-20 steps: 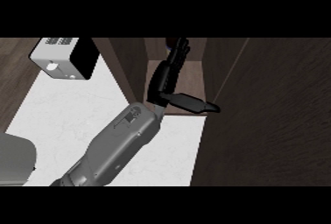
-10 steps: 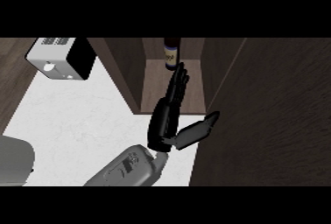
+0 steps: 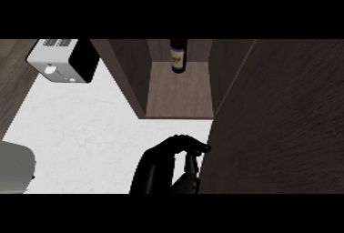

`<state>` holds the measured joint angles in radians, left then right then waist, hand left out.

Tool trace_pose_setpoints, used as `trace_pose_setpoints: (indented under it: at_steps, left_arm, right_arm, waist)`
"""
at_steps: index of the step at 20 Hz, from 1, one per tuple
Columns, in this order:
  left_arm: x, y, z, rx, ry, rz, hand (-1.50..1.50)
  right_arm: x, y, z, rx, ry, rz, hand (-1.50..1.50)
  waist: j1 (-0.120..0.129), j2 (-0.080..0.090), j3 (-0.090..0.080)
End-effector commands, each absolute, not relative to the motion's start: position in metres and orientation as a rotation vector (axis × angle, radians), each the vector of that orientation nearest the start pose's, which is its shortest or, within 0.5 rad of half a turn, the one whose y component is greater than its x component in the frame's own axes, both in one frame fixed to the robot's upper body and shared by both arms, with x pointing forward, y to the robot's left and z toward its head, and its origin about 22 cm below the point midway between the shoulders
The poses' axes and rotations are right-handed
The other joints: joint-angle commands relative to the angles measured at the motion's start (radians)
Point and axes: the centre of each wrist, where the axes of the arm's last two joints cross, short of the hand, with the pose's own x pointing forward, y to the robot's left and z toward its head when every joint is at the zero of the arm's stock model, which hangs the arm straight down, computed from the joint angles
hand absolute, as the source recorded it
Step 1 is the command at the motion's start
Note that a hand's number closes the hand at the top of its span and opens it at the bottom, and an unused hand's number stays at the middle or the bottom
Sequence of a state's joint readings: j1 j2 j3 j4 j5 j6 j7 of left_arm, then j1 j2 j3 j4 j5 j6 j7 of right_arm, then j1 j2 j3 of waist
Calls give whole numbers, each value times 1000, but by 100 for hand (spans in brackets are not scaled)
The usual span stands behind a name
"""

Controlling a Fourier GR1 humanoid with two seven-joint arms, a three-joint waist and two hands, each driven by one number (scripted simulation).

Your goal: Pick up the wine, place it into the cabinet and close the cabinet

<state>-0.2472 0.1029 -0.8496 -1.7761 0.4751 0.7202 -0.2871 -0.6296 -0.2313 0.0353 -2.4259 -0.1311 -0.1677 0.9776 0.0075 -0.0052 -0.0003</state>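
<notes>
Wine bottle (image 3: 178,58) stands at the far end of the cabinet shelf (image 3: 180,93); my one visible hand (image 3: 169,164), fingers curled on nothing, sits against the open door (image 3: 282,127); I'd push its near edge leftward, steadily.

A white toaster (image 3: 62,60) with a black side was seen at the upper left, set on the pale counter (image 3: 87,132). A grey object (image 3: 15,168) was cut off at the left edge.

One wine bottle (image 3: 177,57), one cabinet (image 3: 180,95), one toaster (image 3: 64,60), one hand (image 3: 168,168).
</notes>
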Motion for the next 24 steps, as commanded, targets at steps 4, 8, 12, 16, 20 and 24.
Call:
trace_pose_setpoints:
  at_steps: [4, 8, 12, 16, 20, 24]
  left_arm:
    - [139, 97, 77, -631, -1796, 60, 150]
    - [144, 137, 75, -617, -1825, 7, 150]
    - [133, 165, 79, -638, -1798, -15, 150]
    - [131, 193, 91, -621, -1828, 12, 150]
    - [129, 228, 93, -619, -1870, 34, 150]
    - [134, 269, 89, -550, -1906, 49, 150]
  right_arm:
    - [162, -192, 281, 242, -1972, 304, -150]
    - [163, -180, 285, 329, -1935, 535, 150]
    - [159, -166, 280, 459, -1928, 550, 150]
    - [147, -151, 275, 604, -1803, 658, 150]
    - [147, -117, 272, 619, -1784, 646, 150]
    - [143, -89, 272, 618, -1747, 749, 150]
  waist:
    - [-2, 3, 0]
    - [7, 5, -1]
    - [13, 2, -1]
    - [20, -1, -2]
    - [27, -5, -5]
    - [27, -6, -5]
